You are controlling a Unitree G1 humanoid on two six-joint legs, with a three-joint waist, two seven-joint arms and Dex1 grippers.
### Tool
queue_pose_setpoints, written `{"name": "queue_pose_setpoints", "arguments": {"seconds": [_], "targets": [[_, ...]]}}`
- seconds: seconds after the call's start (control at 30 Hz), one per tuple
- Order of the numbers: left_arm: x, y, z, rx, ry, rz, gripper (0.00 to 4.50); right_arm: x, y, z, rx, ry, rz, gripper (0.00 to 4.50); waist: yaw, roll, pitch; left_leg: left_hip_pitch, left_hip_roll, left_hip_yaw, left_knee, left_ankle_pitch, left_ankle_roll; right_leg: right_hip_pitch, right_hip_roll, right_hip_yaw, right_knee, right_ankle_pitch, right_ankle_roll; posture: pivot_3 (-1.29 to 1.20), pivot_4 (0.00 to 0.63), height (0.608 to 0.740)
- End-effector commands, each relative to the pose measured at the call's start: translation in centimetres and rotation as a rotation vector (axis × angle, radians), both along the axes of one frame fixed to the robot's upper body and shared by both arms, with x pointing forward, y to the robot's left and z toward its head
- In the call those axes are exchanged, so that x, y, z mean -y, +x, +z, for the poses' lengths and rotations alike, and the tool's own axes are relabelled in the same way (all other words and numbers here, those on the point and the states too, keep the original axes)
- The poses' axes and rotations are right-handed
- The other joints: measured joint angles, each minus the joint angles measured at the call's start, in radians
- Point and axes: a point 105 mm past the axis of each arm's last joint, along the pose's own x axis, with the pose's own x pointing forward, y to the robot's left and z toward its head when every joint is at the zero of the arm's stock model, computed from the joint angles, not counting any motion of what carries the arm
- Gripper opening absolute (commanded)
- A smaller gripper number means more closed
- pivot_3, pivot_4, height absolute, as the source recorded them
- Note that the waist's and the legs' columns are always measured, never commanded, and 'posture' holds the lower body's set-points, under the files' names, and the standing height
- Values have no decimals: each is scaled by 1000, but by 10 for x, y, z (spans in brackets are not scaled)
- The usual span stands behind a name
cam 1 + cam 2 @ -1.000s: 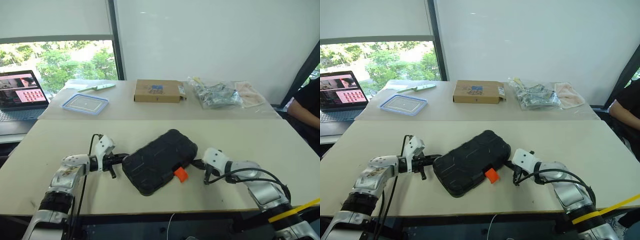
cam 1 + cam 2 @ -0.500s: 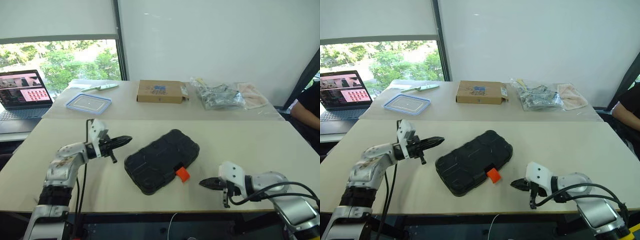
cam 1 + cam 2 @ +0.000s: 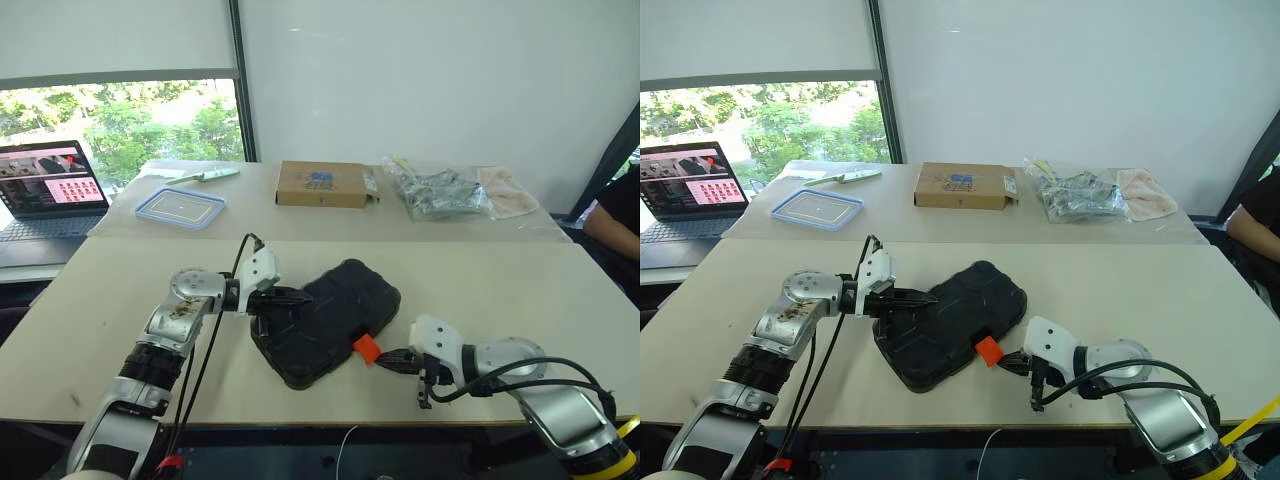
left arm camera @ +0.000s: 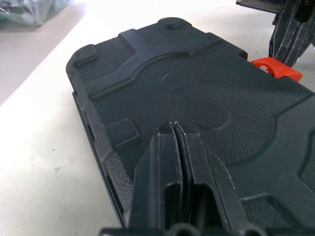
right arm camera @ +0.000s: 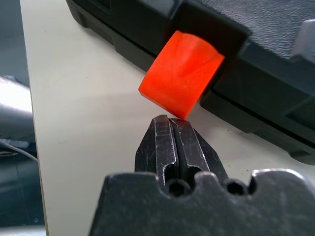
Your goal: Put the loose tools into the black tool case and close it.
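The black tool case (image 3: 335,315) lies on the near table with its lid down, slanted across the middle. Its orange latch (image 3: 366,348) sticks out from the front edge. My left gripper (image 3: 300,298) is shut and empty, its tips (image 4: 174,129) resting over the left end of the lid. My right gripper (image 3: 383,358) is also shut and empty, low on the table. In the right wrist view its tips (image 5: 172,122) sit just short of the orange latch (image 5: 182,81), almost touching it. The loose tools are out of view.
On the back table stand a flat cardboard box (image 3: 322,184), a clear blue-rimmed container (image 3: 180,207), crumpled plastic bags (image 3: 440,190) and a laptop (image 3: 45,185) at far left. A person's arm (image 3: 615,215) shows at the right edge. Bare tabletop (image 3: 500,285) surrounds the case.
My left gripper lifted off the case's left edge and swung right, over the lid. My right gripper drew back from the case, then came in to the orange latch.
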Motion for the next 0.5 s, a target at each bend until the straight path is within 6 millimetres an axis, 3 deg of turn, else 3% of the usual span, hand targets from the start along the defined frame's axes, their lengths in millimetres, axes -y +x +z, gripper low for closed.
{"name": "queue_pose_setpoints", "arguments": {"seconds": [0.03, 0.33, 0.5], "targets": [[0, -1, -25, -68, 53, 23, 112, -7, 4, 7, 27, 1, 27, 0, -1, 1, -1, 0, 0, 0, 0, 0, 0, 0, 0, 0, 0, 0, 0, 0, 150, 740], [2, -1, -26, -68, 46, 35, 112, -15, 8, 11, 19, -12, 47, 0, 0, 4, -2, 0, 0, 0, 0, 0, 1, 0, 0, 0, 1, 0, 0, 0, 150, 740], [5, -3, -26, -68, 40, 35, 112, -5, 0, 8, -32, -61, 51, 0, 3, 4, -2, 0, 0, 0, 0, 0, 1, 0, 0, 0, 0, 0, 0, 0, 150, 740]]}}
